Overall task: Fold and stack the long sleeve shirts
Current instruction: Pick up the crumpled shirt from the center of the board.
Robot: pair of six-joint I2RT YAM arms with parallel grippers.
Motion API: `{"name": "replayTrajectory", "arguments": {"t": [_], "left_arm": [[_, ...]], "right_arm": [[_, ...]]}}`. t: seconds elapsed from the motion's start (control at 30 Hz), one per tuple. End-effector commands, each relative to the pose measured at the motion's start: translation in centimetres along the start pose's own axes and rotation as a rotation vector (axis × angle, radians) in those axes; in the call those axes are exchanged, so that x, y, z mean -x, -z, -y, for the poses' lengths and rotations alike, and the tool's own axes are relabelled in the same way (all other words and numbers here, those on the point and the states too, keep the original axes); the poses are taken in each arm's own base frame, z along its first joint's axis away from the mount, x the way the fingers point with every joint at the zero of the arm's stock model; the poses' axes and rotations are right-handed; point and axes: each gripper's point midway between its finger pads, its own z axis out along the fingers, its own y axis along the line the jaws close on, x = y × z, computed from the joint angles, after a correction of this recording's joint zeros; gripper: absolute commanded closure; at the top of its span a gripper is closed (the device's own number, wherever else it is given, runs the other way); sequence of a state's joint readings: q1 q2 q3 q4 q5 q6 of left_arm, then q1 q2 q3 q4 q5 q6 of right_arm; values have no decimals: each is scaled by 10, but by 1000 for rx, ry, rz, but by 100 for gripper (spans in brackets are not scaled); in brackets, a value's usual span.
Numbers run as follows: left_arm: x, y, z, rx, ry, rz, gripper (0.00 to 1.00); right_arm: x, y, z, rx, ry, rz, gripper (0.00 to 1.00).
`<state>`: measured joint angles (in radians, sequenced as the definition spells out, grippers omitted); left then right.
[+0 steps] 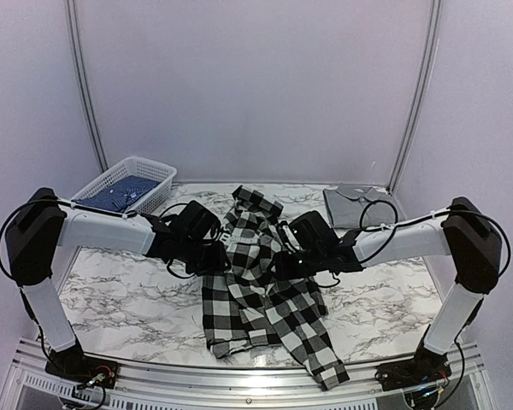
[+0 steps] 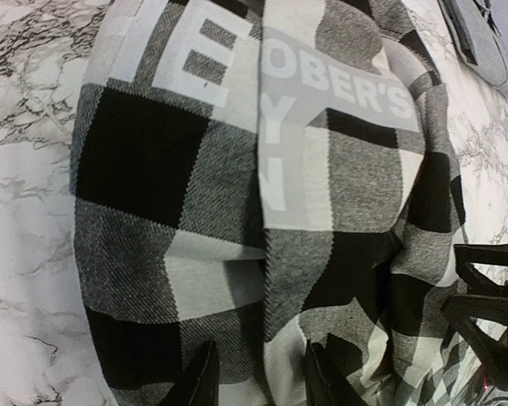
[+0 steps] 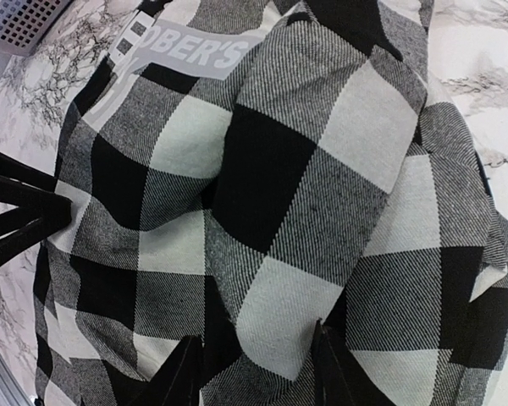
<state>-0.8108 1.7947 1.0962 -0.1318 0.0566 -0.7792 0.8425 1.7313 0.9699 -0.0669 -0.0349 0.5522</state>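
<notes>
Closest to the left wrist camera, at 6 o'clock in its view, two black fingers [image 2: 205, 381] of the left jaws stand either side of a raised fold of the checked shirt [image 2: 237, 211]. A taut crease runs up from between them, but the left jaws are still part open around that fold. The right jaws sit likewise at 6 o'clock of their own wrist view, fingers [image 3: 337, 376] sunk in the cloth with a bulge of it between them. Whether they pinch it or only straddle it, I cannot tell. A light grey band of white block letters [image 2: 339, 89], reading "OBER'S" in part, crosses the shirt toward 12 o'clock.

From overhead, the shirt lies bunched at the middle of the marbled tabletop [image 1: 111, 299], between the left arm [image 1: 103, 229] at 9 o'clock and the right arm [image 1: 402, 239] at 3 o'clock, both reaching inward to it. One end points to 12 o'clock, and a sleeve trails toward 5 o'clock, its cuff at the tabletop's near edge. A white basket [image 1: 167, 171] at 10 o'clock holds blue cloth [image 1: 120, 192]. A flat grey item [image 1: 355, 205] lies at 1 o'clock.
</notes>
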Motion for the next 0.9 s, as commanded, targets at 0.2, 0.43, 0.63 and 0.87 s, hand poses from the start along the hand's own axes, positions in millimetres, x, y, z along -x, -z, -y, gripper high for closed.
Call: {"name": "replayTrajectory", "arguments": {"t": [0.2,0.43,0.63,0.87], "left_arm": [[1,-4,3,-10,14,23,71],[12,1,15,-43,15,54,98],[24,13,12,-20,14,116,100],[59,52,-9,46,29,244,100]], "right_arm": [[15,-1,-5,-8,-26,39,67],[20,-1,3,-59,-35,58,81],[27,5,10,-84,-42,78,100],[47,23,32,-160,-38,125,100]]}}
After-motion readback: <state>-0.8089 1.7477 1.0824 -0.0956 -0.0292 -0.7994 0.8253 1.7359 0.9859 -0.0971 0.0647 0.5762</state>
